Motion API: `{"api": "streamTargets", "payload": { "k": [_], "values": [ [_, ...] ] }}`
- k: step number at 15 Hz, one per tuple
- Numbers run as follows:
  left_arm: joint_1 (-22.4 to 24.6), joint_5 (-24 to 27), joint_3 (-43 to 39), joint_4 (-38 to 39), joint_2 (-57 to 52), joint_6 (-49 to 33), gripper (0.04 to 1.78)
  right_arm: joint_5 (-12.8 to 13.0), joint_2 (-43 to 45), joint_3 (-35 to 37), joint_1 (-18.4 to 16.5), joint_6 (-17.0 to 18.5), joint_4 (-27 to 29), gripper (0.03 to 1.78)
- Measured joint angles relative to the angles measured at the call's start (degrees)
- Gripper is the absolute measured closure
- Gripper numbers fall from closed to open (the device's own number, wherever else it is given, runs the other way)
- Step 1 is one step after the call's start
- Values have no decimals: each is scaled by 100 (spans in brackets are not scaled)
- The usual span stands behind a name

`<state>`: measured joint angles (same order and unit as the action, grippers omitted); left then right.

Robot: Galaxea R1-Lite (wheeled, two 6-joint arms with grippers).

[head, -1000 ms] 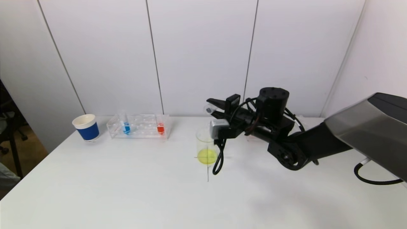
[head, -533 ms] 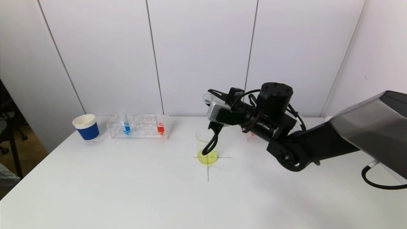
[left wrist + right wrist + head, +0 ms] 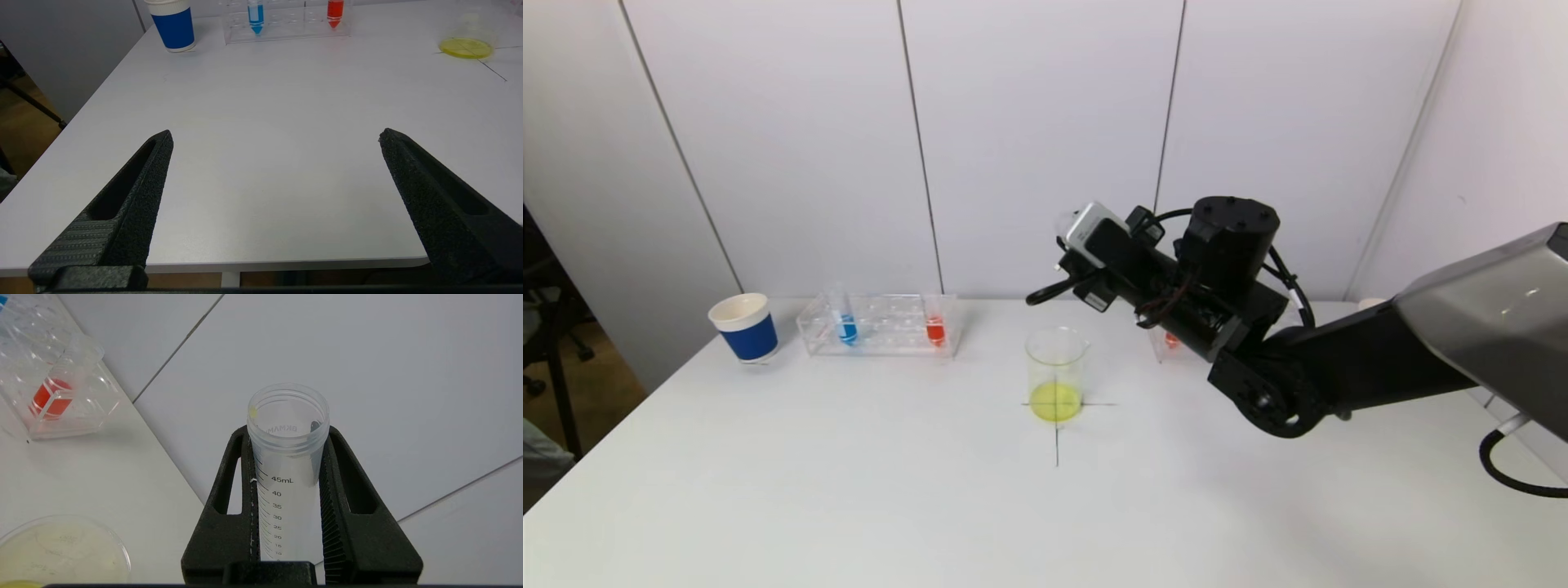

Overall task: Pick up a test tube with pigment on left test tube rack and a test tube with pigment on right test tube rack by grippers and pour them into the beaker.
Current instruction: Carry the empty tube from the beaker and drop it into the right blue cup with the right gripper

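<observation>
My right gripper (image 3: 288, 435) is shut on a clear, empty graduated test tube (image 3: 286, 469) with a yellow speck on its rim. It hovers above and just behind the beaker (image 3: 1056, 367), which holds yellow liquid. The left test tube rack (image 3: 882, 327) carries a blue-pigment tube (image 3: 847, 328) and a red-pigment tube (image 3: 935, 330). Only a corner of the right test tube rack (image 3: 1168, 343), with a trace of red, shows behind the right arm (image 3: 1233, 327). My left gripper (image 3: 276, 136) stands open and empty over the table's near left edge, out of the head view.
A blue paper cup (image 3: 745, 327) stands left of the left rack. A thin black cross (image 3: 1058, 433) is drawn on the white table (image 3: 849, 490) under the beaker. Wall panels close off the back.
My right gripper has rolled back from its tipped pose over the beaker and risen, turning the empty tube's mouth away from it. The left gripper has not moved.
</observation>
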<state>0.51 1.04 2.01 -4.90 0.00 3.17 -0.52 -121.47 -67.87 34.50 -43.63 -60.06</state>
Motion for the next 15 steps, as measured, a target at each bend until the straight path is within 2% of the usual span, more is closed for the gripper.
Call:
{"api": "streamTargets", "payload": {
  "k": [6, 8, 11, 15],
  "values": [
    [0, 1, 0, 2, 0, -1, 6, 813, 311, -424, 183, 1438, 894, 133],
    [0, 1, 0, 0, 0, -1, 6, 962, 427, -510, 185, 1709, 1213, 133],
    [0, 1, 0, 2, 0, -1, 6, 1279, 631, -794, 177, 2365, 1988, 133],
    [0, 0, 0, 2, 0, -1, 6, 1543, 926, -1223, 37, 2942, 3038, 133]
  ]
}}
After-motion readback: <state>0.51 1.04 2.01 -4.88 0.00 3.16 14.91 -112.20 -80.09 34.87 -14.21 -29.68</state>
